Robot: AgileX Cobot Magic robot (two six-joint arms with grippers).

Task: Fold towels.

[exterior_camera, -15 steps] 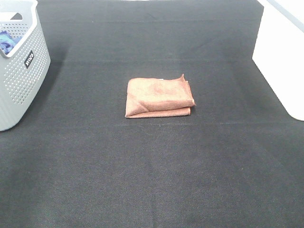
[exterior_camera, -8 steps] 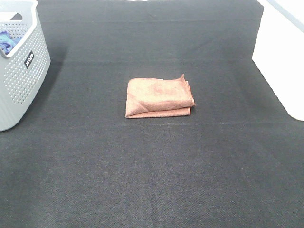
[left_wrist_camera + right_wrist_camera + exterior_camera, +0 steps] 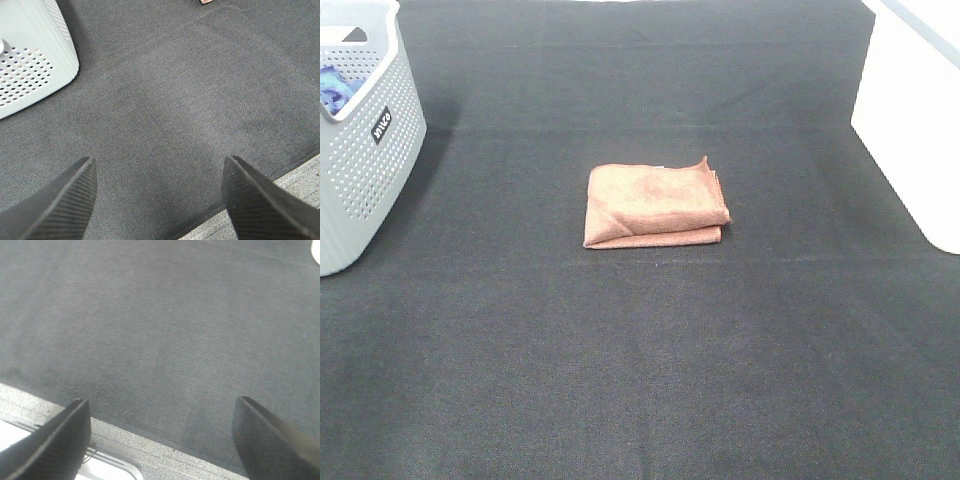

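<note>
Left wrist view: left gripper [image 3: 157, 192] spread wide, both fingers parted over bare black mat [image 3: 170, 100], gripping nothing. Hangs close to the mat's near edge, with a corner of the perforated grey basket [image 3: 30, 60] off to one side, well clear of the fingers. Only a sliver of reddish cloth peeks in at the far border, far from the gripper.

Right wrist view: right gripper [image 3: 165, 437] likewise splayed and empty, poised above the same mat near its hemmed border. No towel here at all.

Exterior high view: no arm in sight. Towel [image 3: 655, 205] lies mid-mat as a compact reddish-brown rectangle, layers stacked, one corner peaking up at the far right, a speck of white at its far edge. Well to the right of the basket [image 3: 365, 140], well to the left of the white box [image 3: 910, 110].

Compared with the shots from a second and half a second back: nothing shifted, towel shape and position identical, arms equally absent. Reads as a finished fold with both arms parked back; likely the end of the task, or a pause before fetching another towel.
</note>
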